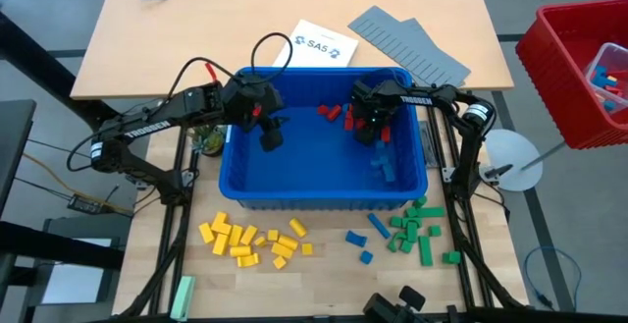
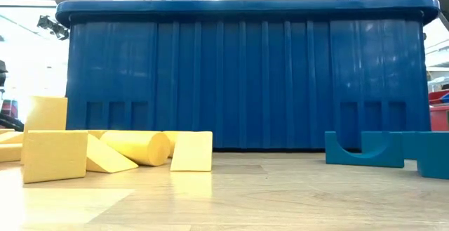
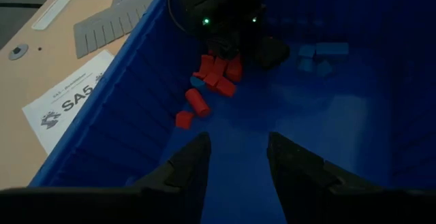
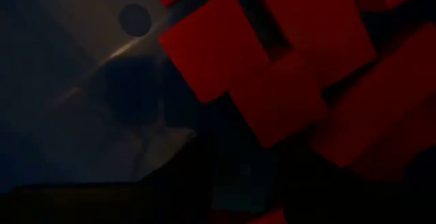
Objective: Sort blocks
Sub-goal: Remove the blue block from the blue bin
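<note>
A blue bin (image 1: 324, 202) stands mid-table. Inside it, red blocks (image 3: 214, 74) lie heaped at the far wall and a few blue blocks (image 1: 385, 161) lie at the right. My right gripper (image 1: 371, 127) points down into the red heap (image 4: 272, 81), right on top of it. My left gripper (image 3: 238, 159) hangs open over the bin's left half, with nothing between its fingers. Outside the bin, near the front edge, yellow blocks (image 1: 255, 242), blue blocks (image 1: 365, 240) and green blocks (image 1: 417, 227) lie in separate groups on the table.
Grey ridged panels (image 1: 407, 43) and a printed sheet (image 1: 316, 45) lie behind the bin. A red crate (image 1: 579, 68) holding blocks stands off the table's right. A pale green bar (image 1: 183, 294) lies at the front left. The bin's wall (image 2: 245, 76) fills the low view.
</note>
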Action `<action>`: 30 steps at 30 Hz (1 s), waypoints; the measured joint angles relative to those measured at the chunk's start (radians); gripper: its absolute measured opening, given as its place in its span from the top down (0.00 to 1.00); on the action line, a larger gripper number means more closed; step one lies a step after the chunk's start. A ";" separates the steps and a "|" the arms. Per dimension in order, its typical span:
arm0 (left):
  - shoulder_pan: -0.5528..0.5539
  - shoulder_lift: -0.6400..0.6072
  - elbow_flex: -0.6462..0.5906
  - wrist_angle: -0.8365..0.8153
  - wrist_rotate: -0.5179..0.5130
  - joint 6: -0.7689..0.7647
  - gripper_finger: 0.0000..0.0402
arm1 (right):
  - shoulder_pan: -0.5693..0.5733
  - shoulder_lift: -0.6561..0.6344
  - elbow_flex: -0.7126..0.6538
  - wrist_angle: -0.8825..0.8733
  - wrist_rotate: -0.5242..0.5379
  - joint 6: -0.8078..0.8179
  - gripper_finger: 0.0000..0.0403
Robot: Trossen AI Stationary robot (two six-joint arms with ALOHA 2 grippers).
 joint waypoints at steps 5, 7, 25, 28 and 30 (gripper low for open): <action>0.000 0.000 0.000 0.000 0.000 0.000 0.61 | 0.001 -0.007 0.000 0.000 -0.001 -0.011 0.71; 0.000 0.000 0.000 0.000 0.000 0.000 0.61 | 0.007 -0.022 -0.002 -0.008 0.000 -0.011 0.71; 0.000 0.000 0.000 -0.002 0.000 0.000 0.61 | 0.217 -0.527 0.000 -0.006 -0.066 0.187 0.71; 0.000 0.000 0.000 -0.001 0.000 0.000 0.61 | 0.279 -0.627 0.000 0.001 -0.094 0.265 0.71; 0.000 0.000 0.000 -0.001 0.000 0.000 0.61 | 0.332 -0.682 0.000 0.008 -0.104 0.308 0.71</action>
